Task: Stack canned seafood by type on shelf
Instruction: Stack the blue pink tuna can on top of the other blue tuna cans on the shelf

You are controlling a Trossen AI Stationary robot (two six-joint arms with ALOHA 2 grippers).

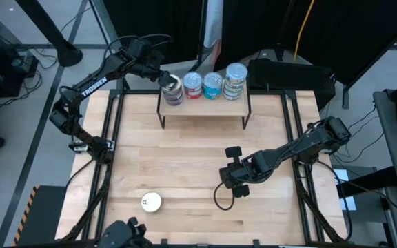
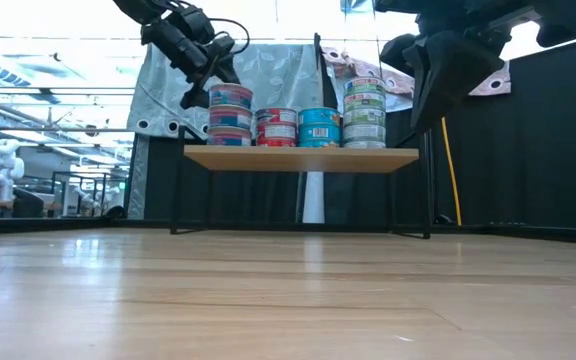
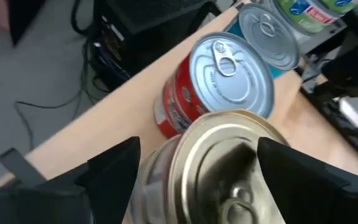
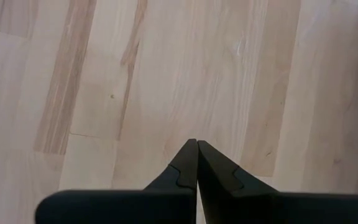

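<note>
The shelf (image 1: 204, 105) stands at the table's far middle and bears the canned seafood in four stacks. From left to right these are a gold-lidded stack (image 2: 230, 115), red tins (image 2: 276, 128), blue tins (image 2: 319, 127) and a taller green-labelled stack (image 2: 365, 115). My left gripper (image 3: 197, 148) is open at the leftmost stack (image 1: 173, 89), one finger on each side of its top tin (image 3: 229, 162). My right gripper (image 4: 197, 146) hangs shut over bare tabletop, right of centre (image 1: 231, 184), touching nothing. One more tin (image 1: 151, 202) stands alone near the front edge. My left gripper comes slanting down from the table's left onto the top tin of the leftmost stack. Its fingers (image 3: 114, 177) stand on either side of the tin's wall (image 3: 157, 180). I cannot tell whether they touch it. The tin sits upright on the stack.
The shelf's thin black legs (image 1: 161, 117) stand on the wooden tabletop (image 1: 185, 158). Black rails (image 1: 110, 151) run along the table's left and right sides. A cable loop (image 1: 219, 200) hangs below my right gripper.
</note>
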